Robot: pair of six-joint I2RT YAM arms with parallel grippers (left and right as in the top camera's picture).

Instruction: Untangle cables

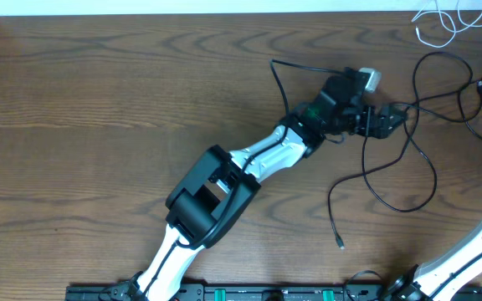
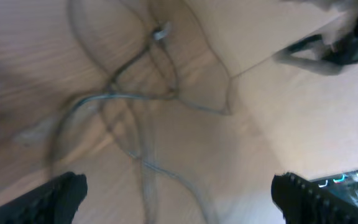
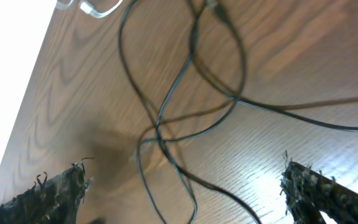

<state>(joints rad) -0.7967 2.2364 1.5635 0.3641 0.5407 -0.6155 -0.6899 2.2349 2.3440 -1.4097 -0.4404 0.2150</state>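
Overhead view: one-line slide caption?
Left end effector at the looped thin black cable on the brown wooden table; thin white cable apart, far right corner.

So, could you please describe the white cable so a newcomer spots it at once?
Start at the wooden table's far right corner. The white cable lies there in small loops by the edge. Its only neighbour, the black cable, is longer and sprawls wider.

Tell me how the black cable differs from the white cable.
The black cable is dark; the white cable is pale. The black cable sprawls in wide, crossing loops; the white cable sits in a small bunch at the far right corner. Both are thin cords, lying apart from each other.
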